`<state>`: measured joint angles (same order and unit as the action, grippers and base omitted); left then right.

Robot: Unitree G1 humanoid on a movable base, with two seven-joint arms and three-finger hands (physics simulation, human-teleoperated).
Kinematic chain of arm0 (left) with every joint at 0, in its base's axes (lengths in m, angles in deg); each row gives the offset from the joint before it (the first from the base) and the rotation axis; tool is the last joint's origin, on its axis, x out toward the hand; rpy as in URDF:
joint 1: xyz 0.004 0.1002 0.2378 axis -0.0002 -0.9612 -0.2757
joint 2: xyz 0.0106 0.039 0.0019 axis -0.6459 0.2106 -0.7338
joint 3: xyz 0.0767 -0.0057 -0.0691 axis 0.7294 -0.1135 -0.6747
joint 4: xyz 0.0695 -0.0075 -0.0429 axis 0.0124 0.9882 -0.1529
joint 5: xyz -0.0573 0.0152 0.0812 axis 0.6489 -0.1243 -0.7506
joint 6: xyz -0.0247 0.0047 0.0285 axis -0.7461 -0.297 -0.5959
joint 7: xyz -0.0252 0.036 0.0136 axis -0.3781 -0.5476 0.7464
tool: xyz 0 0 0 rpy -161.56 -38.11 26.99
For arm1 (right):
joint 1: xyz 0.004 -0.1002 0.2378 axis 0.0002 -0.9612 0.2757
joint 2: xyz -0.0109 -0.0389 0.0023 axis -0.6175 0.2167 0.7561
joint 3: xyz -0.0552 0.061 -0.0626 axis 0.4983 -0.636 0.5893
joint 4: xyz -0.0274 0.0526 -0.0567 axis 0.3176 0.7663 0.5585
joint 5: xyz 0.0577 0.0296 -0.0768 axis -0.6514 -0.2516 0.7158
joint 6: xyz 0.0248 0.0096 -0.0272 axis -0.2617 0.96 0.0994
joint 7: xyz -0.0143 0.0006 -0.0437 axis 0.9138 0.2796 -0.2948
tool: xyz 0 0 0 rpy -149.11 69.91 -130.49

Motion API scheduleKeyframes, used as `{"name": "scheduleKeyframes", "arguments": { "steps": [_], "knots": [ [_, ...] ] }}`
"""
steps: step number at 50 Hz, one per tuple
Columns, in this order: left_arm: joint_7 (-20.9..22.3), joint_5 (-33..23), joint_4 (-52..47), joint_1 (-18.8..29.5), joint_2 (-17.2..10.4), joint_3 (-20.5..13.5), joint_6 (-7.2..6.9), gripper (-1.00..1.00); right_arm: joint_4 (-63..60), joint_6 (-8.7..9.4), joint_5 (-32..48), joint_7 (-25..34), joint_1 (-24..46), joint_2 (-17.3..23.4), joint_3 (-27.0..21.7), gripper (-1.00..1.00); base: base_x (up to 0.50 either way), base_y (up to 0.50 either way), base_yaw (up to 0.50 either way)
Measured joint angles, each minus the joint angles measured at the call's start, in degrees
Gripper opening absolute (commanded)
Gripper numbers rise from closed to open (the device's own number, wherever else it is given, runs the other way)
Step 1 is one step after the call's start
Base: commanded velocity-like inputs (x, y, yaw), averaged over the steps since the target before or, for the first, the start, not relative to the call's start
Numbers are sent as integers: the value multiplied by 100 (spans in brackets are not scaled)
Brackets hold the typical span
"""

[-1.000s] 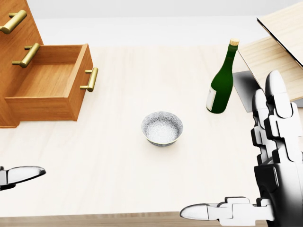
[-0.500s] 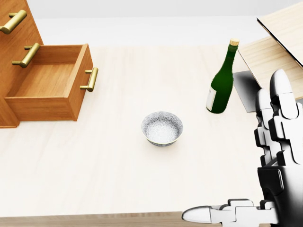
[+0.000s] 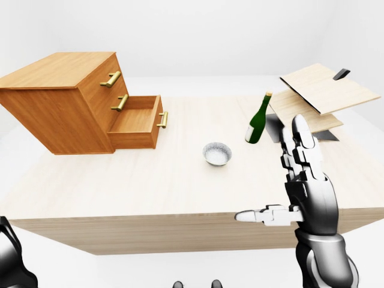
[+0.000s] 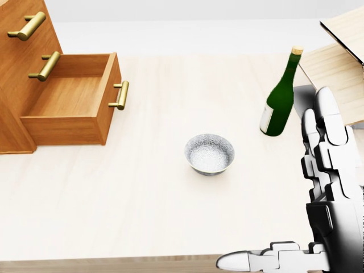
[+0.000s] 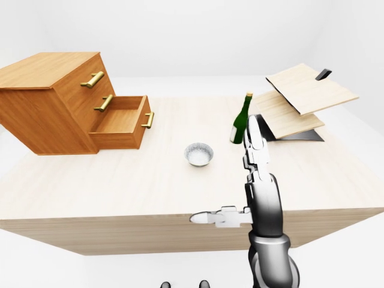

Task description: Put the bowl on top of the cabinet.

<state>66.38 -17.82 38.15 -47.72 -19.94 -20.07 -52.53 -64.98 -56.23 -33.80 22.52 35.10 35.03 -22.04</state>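
The pale wooden worktop [image 3: 150,192] carries a wooden cabinet [image 3: 54,108] at the left of the left-eye view, its lowest drawer [image 4: 68,105] pulled out. The right hand [image 4: 330,216] hovers at the lower right of the head view, fingers straight, thumb spread wide, holding and touching nothing. The small silvery speckled bowl [image 4: 209,153] sits upright mid-worktop, well apart from the hand.

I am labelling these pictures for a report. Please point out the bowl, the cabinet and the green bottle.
bowl [image 4: 209,154], head view, inner bottom.
cabinet [image 3: 60,69], left-eye view, flat top.
green bottle [image 4: 279,106], head view, body.
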Motion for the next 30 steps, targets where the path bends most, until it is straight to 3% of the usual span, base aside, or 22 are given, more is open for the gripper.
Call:
{"name": "scheduleKeyframes", "arguments": {
  "steps": [30],
  "knots": [
    [-95,215,-60,-24,-108,-136,0,100,36,0,123,72,-5,6,101,100,0,50,0]
  ]
}}
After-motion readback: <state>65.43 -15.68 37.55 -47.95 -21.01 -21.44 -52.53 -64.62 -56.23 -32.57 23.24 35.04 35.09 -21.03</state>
